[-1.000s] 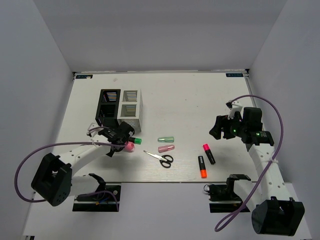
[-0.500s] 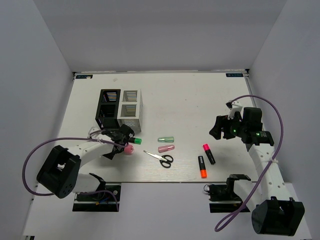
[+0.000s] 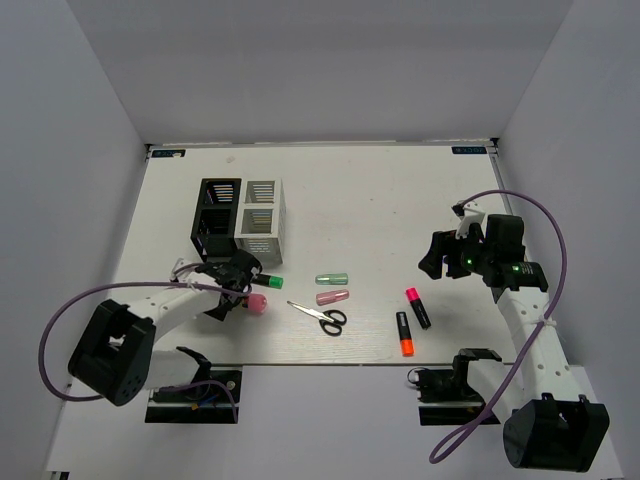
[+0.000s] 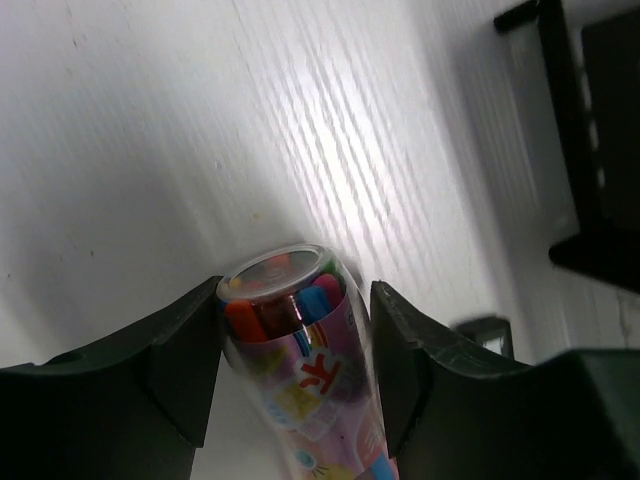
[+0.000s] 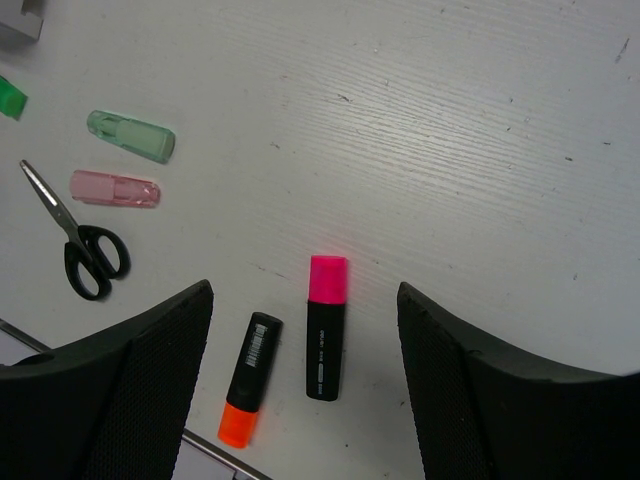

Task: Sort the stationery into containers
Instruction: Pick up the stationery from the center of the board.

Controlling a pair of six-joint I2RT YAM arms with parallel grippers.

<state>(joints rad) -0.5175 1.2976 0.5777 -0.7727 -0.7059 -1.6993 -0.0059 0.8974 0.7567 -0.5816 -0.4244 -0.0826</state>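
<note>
- Toward the near-left corner, your left claw (image 4: 295,310) is closed to the width of a clear plastic tube with a pink printed label and coloured pieces inside (image 3: 258,303). It pinches the tube near one end. You cannot tell whether the tube is clear of the white worktop (image 3: 400,190).
- Expect that tube to be light, stiff and smooth-walled. Being round, it could swivel or slip between the flat pads, so a hold across its middle would likely be steadier.
- Just behind it, the black mesh organiser (image 3: 217,215) and the white mesh organiser (image 3: 260,220) stand side by side. A green-capped black marker (image 3: 268,283) lies at the white one's near foot.
- Toward the middle of the near edge lie a pastel green capsule (image 3: 331,279), a pastel pink capsule (image 3: 332,297) and black-handled scissors (image 3: 322,316).
- Nearer the right edge lie an orange-capped black marker (image 3: 403,333) and a pink-capped black marker (image 3: 418,307). Your right claw (image 5: 302,288) hangs above them, spread wide and holding nothing.
</note>
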